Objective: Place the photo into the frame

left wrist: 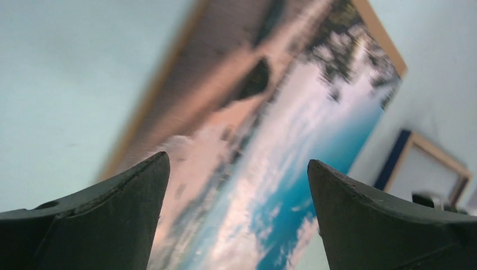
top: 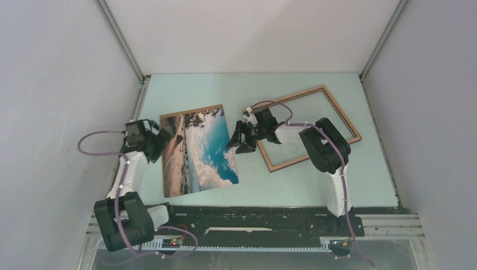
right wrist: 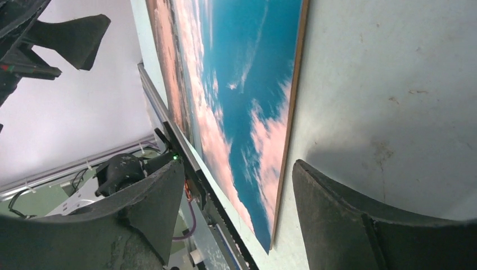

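Note:
The photo [top: 199, 149], a beach print with blue sky, white clouds and tan sand, lies flat on the pale green table left of centre. It fills the left wrist view [left wrist: 270, 146] and shows in the right wrist view [right wrist: 236, 84] with a thin brown edge. The frame [top: 342, 111], thin light-brown wood, lies at the back right, empty, and its corner shows in the left wrist view [left wrist: 436, 152]. My left gripper [top: 163, 140] [left wrist: 237, 159] is open over the photo's left edge, holding nothing. My right gripper [top: 239, 140] [right wrist: 239, 164] is open and empty between photo and frame.
White enclosure walls stand on the left, back and right. A black rail [top: 253, 216] runs along the table's near edge by the arm bases. The right arm's body [top: 323, 147] lies across the frame's near side.

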`<state>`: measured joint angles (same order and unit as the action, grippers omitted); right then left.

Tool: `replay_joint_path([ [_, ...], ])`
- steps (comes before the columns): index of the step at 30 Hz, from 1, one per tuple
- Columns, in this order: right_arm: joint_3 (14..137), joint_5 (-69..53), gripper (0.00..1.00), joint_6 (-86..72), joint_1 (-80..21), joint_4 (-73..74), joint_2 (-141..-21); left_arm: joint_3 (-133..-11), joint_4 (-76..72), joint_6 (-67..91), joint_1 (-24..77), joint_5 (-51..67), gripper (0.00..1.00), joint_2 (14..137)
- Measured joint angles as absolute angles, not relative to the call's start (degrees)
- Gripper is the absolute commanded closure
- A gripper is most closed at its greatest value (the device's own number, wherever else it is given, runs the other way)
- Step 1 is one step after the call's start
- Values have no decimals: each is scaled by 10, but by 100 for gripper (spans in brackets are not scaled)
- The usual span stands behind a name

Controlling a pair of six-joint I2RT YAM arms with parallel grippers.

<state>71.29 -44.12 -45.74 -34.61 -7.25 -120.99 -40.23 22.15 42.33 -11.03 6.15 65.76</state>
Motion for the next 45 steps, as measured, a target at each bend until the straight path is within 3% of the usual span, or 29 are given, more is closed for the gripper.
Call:
replay_joint_path([
  [3,714,-429,21,-442,-347,-53,-1210,-402,253,404,-189,59,0,665],
  [8,716,-428,21,-435,-348,-45,-1210,-402,280,385,-217,49,0,705],
  [15,716,-432,22,-434,-348,-45,-1210,-402,288,352,-221,47,0,788],
  [45,716,-481,22,-478,-359,-97,-1216,-402,261,340,-224,99,0,798],
])
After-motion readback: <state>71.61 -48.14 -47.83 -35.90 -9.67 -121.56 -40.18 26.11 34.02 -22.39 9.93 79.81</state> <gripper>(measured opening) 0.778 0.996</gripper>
